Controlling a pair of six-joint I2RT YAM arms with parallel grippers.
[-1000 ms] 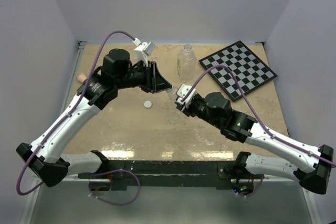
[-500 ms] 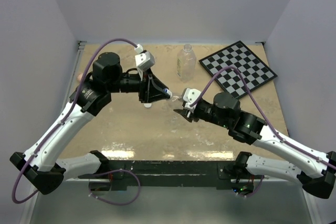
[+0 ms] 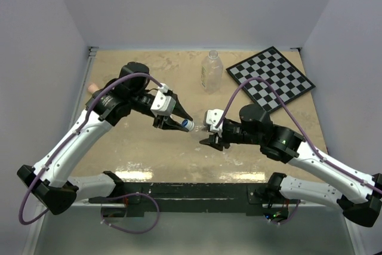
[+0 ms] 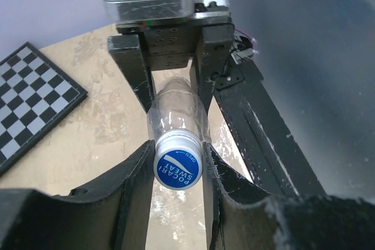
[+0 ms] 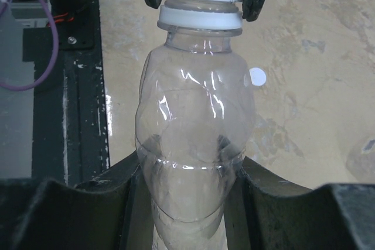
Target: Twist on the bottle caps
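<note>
**Q:** What has altered over the last second?

**A:** The left wrist has rolled over, and both arms have drawn in toward the near edge. The left fingers are clenched on the blue cap, which sits on the neck of the small bottle. The right fingers grasp that bottle round its body, holding it roughly level above the bench.

**Q:** What does this mean for the task?

**A:** The roll reads as a screwing turn, so the first cap is probably being tightened. Whether it is fully seated cannot be told. The white cap lies loose on the bench. The large bottle stands upright near the back, well apart from both arms, so the second pairing appears not yet begun.

**Q:** And the surroundings?

**A:** The surface is mottled beige, stone-like and glossy toward the front. A checkerboard lies at the back right and a pink stick at the left edge. Plain pale walls enclose three sides.
</note>
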